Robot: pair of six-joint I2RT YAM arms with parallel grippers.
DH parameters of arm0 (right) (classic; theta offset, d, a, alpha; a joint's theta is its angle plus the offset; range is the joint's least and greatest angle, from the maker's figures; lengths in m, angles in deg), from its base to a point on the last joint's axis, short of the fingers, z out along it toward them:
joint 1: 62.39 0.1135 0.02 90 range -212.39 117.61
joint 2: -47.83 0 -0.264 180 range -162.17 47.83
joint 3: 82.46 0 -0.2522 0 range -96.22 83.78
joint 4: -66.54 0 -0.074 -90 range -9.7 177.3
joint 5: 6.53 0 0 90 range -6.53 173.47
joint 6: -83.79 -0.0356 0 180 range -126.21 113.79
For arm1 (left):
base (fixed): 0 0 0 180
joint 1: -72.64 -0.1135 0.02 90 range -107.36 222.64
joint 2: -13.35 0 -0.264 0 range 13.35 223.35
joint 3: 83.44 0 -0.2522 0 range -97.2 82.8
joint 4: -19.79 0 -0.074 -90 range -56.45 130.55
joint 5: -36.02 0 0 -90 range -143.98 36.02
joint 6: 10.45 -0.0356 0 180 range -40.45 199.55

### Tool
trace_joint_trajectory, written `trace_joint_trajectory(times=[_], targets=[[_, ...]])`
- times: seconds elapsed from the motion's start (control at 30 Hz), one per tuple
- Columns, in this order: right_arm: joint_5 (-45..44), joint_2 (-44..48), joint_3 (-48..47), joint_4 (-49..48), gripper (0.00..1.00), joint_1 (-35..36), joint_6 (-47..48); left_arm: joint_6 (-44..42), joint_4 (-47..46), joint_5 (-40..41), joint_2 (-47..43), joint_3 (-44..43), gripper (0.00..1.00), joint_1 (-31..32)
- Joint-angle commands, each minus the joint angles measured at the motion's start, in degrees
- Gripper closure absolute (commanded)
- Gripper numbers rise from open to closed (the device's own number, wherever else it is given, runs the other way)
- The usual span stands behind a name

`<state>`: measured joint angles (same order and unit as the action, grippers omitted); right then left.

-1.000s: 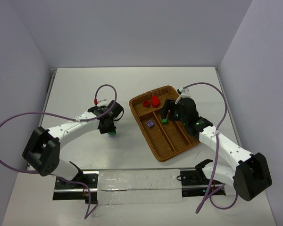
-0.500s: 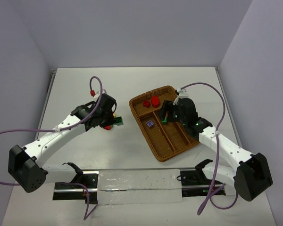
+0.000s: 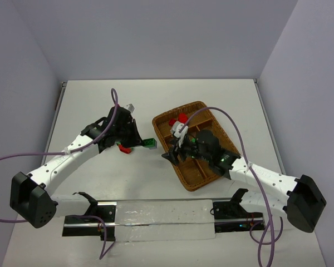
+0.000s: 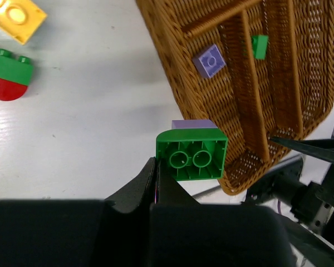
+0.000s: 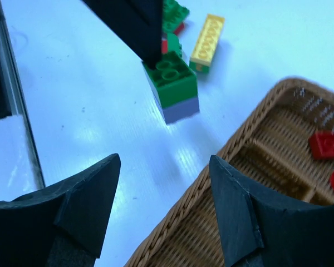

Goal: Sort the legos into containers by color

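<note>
My left gripper (image 4: 156, 162) (image 3: 140, 141) is shut on the edge of a green lego stacked on a pale purple one (image 4: 192, 153) (image 5: 172, 83) (image 3: 150, 143). It holds this clump above the table, just left of the wicker tray (image 3: 196, 177) (image 4: 161, 50) (image 5: 211, 178). My right gripper (image 5: 164, 160) (image 3: 171, 154) hangs open and empty over the tray's left rim, pointing at the clump. In the tray lie a purple lego (image 4: 210, 60), a green one (image 4: 260, 46) and red ones (image 5: 327, 144) (image 3: 181, 118).
On the table left of the tray lie a yellow lego (image 4: 14, 16) (image 5: 207, 40) and a green-on-red clump (image 4: 8, 78) (image 5: 175, 14). A red piece (image 3: 123, 148) shows under the left arm. Walls close in on three sides.
The left gripper has lifted the green-and-purple clump and carried it right toward the tray. The right arm has swung from the tray's middle to its left rim, its jaws slightly narrower.
</note>
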<state>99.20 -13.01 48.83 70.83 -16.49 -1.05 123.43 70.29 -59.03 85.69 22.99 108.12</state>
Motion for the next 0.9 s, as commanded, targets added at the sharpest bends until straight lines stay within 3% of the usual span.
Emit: trace_joint_trajectory(times=[0.0,0.33,0.5,0.7,0.87], targets=[[1.51,-0.94,0.31,-12.41,0.28,1.30,10.29,-3.52,-2.91,-6.09,-1.03,-1.33,1.00,-0.88],[4.77,-10.71,-6.77,-9.18,0.27,1.80,14.11,-3.13,-3.58,-8.56,-3.38,-0.83,1.00,-1.47],[4.11,-12.00,-5.98,-12.62,0.28,2.06,12.73,-3.16,-3.52,-9.26,-4.04,-1.07,1.00,-1.55],[5.64,-13.64,-6.66,-13.15,0.38,2.00,11.63,-3.19,-3.48,-9.88,-4.22,-1.15,1.00,-1.55],[6.73,-14.94,-7.66,-12.80,0.56,2.03,10.14,-2.99,-3.69,-9.87,-4.45,-0.77,1.00,-1.55]])
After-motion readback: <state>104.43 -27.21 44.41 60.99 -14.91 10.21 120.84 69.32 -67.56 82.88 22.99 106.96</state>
